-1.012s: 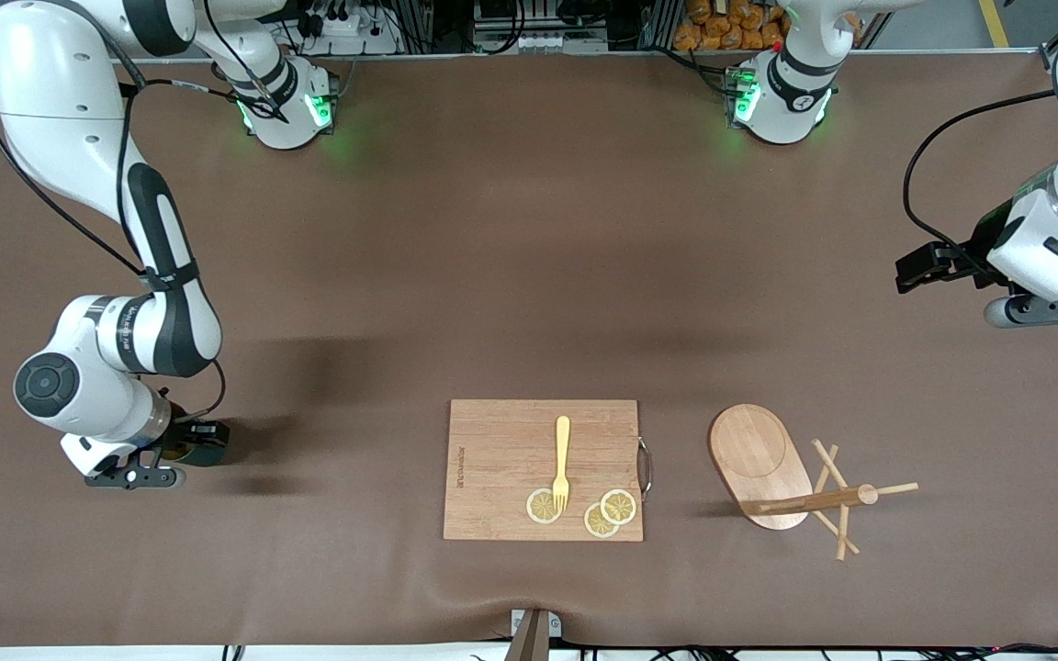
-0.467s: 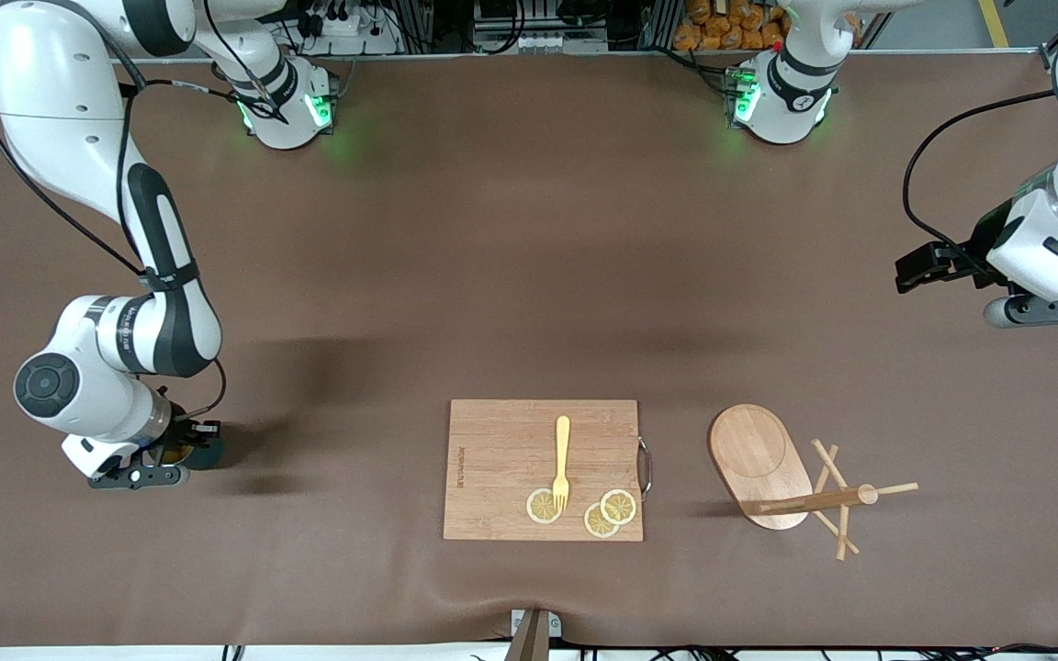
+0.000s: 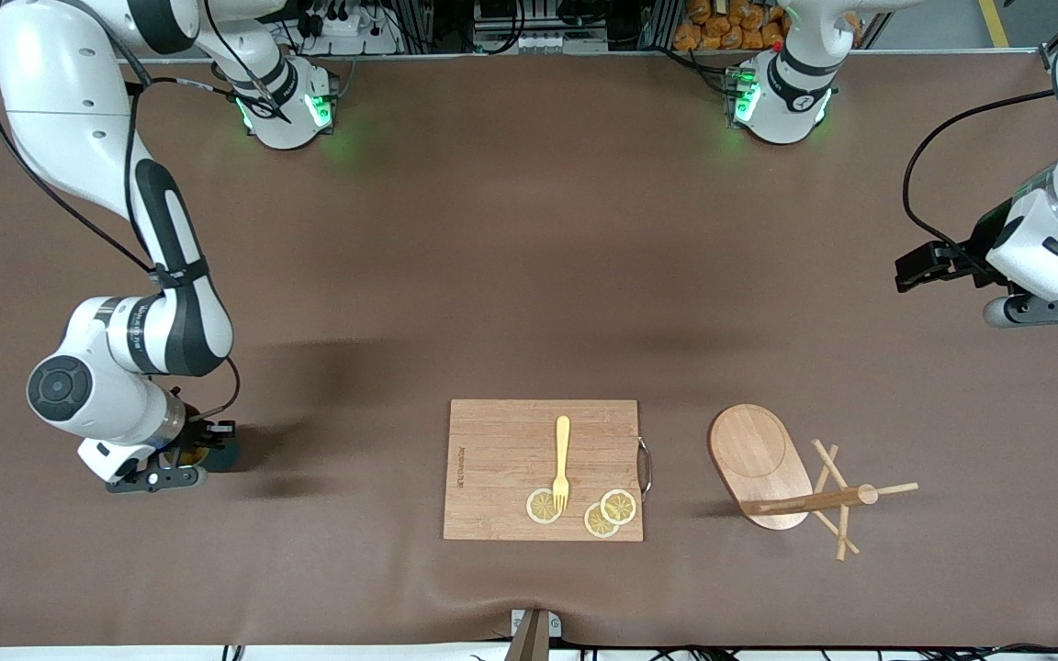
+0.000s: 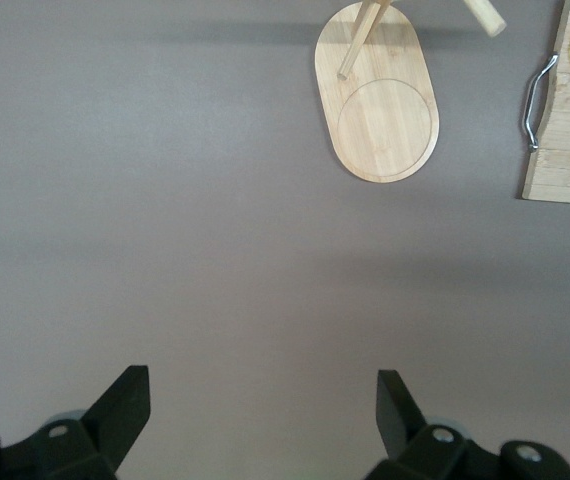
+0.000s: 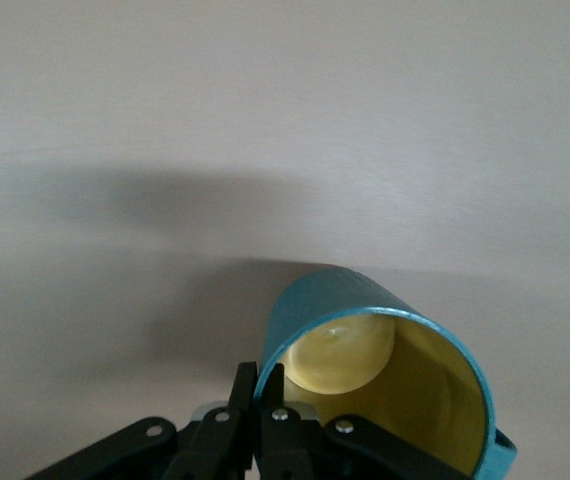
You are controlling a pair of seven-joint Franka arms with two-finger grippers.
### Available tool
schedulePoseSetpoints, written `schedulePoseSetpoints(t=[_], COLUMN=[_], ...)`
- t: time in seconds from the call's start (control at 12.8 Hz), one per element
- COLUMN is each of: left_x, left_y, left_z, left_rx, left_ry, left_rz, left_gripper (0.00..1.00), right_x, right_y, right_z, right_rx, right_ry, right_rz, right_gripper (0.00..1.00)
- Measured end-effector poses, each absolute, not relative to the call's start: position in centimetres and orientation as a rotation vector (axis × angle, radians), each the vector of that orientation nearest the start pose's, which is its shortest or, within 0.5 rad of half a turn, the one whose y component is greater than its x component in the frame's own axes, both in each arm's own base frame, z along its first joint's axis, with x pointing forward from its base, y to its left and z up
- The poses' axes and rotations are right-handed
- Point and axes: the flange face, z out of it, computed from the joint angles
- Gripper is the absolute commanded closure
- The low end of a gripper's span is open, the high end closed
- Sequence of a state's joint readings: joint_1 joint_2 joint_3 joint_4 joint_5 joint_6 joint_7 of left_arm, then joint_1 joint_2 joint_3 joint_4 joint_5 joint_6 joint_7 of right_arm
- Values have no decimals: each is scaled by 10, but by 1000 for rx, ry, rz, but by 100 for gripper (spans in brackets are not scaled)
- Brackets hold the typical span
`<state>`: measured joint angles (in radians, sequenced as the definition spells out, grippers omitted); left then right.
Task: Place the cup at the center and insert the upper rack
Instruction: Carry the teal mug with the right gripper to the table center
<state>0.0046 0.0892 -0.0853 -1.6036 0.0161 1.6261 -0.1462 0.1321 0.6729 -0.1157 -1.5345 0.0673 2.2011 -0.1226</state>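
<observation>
The teal cup (image 5: 385, 370) with its yellowish inside shows in the lower part of the right wrist view. My right gripper (image 5: 261, 382) is shut on the cup's rim, one finger inside and one outside. In the front view the right gripper (image 3: 187, 452) is low at the right arm's end of the table, and only a sliver of the cup (image 3: 226, 452) shows beside it. The upper rack (image 3: 772, 473) stands upright on the table; its oval base also shows in the left wrist view (image 4: 377, 95). My left gripper (image 4: 263, 400) is open and empty, up in the air at the left arm's end (image 3: 1043, 308).
A rectangular wooden cutting board (image 3: 501, 473) lies at the middle of the table near the front camera, bearing a yellow fork (image 3: 562, 464) and three lemon slices (image 3: 602, 510). Its metal handle (image 3: 645, 466) faces the rack.
My right gripper has shifted slightly toward the table's middle with the cup, the arm's elbow moving with it. The left arm has not moved.
</observation>
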Motion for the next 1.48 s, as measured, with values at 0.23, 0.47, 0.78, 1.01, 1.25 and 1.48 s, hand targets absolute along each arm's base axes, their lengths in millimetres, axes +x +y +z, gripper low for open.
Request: schedulePoseSetpoints(t=[0.23, 0.47, 0.78, 1.01, 1.25, 1.48], left_x=[581, 580, 580, 580, 580, 580], left_y=[-43, -43, -44, -43, -43, -44], left_z=[563, 563, 563, 564, 564, 564], left_rx=[-3122, -3122, -3122, -3122, -3122, -3122], left_ry=[-100, -100, -100, -100, -100, -100], left_rz=[102, 102, 101, 103, 104, 106], left_gripper=[0, 0, 0, 0, 0, 0], right_x=[708, 690, 645, 605, 565, 513], right_y=[78, 153, 282, 360, 420, 484], right_z=[290, 299, 304, 306, 306, 306], right_rx=[-3087, -3063, -3077, -3049, -3014, -3011], right_ry=[-274, -376, -335, -396, -514, -559], right_rz=[11, 70, 123, 140, 161, 160], right_gripper=[100, 100, 100, 100, 100, 100])
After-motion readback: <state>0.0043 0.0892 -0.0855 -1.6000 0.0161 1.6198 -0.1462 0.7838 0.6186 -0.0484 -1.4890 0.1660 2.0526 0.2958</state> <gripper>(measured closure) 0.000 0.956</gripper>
